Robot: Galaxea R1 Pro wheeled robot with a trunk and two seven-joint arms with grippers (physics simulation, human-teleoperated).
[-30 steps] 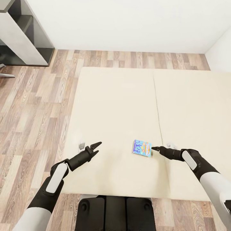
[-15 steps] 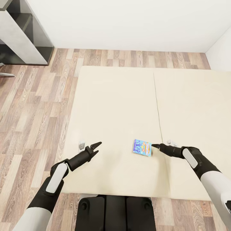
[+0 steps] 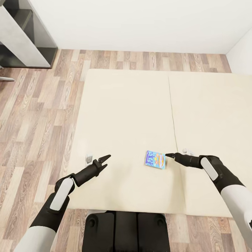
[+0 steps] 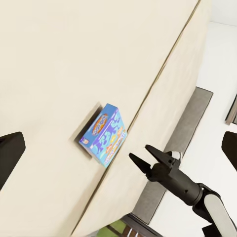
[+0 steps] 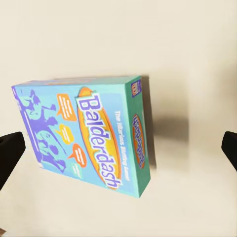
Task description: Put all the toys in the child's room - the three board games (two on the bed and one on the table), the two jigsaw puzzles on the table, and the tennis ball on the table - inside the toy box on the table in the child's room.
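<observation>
The blue board game (image 3: pixel 154 160) lies flat on the bed (image 3: pixel 122 115), near its front edge beside the mattress seam. The right gripper (image 3: pixel 170 155), spread wide, points at the box from just beside it. The left gripper (image 3: pixel 105 158) hangs open, well apart.

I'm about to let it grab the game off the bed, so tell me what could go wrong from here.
The Balderdash box lies flat on the soft bed, so the open right gripper, coming in low from the side, may just push it along rather than get a finger under it. The gripper is very close to the box's edge, so a small overshoot could knock it askew. The left gripper hangs open and apart, too far to steady it.
</observation>
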